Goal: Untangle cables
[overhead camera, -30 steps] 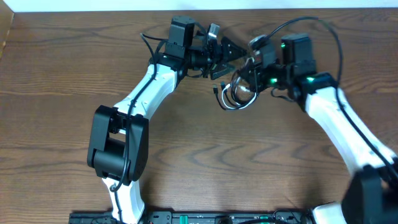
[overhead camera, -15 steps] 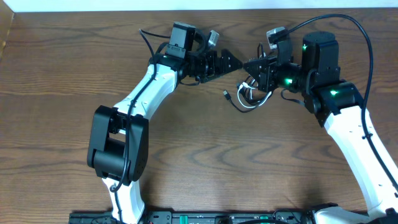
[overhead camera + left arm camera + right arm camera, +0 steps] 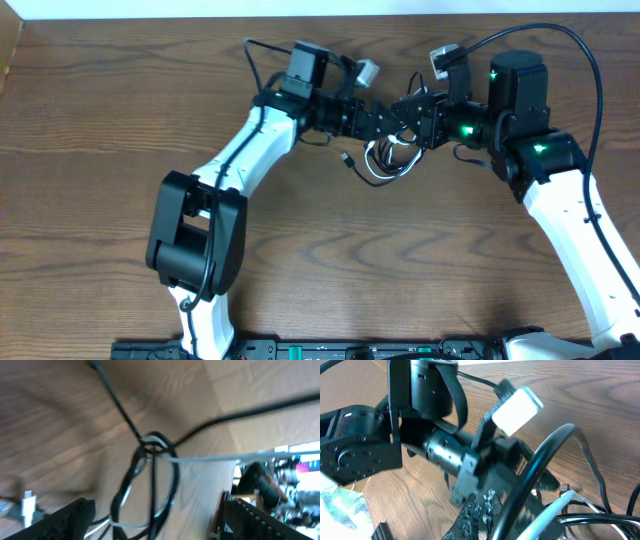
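Scene: a wooden table (image 3: 100, 150). Both claws meet tip to tip near its far edge, at about 1 o'clock from its middle in the overhead view.
Cables: the cables (image 3: 385, 162), one black and one white, are looped together in a small bundle directly at 6 o'clock of the two claw tips. Whether the bundle rests on the table or hangs just above it, I cannot tell.
Plug end: a small plug end (image 3: 347, 158) sticks out at 9 o'clock of the bundle.
Left claw: the left claw (image 3: 157, 505) points toward 3 o'clock with its jaws wide. In its wrist view the black loop drops into the gap between its fingers (image 3: 75, 517). I cannot tell whether the loop touches them.
Right claw: the right claw (image 3: 405, 108) points toward 9 o'clock, just beside the left claw, with its jaws closed on the cables.
Knot: in the left wrist view the cords cross in a tight knot (image 3: 152, 446) at the loop's 12 o'clock. A white strand runs taut toward 3 o'clock, a black one toward 2 o'clock and another black one toward 11 o'clock.
Sharpness: only the left wrist view is soft.
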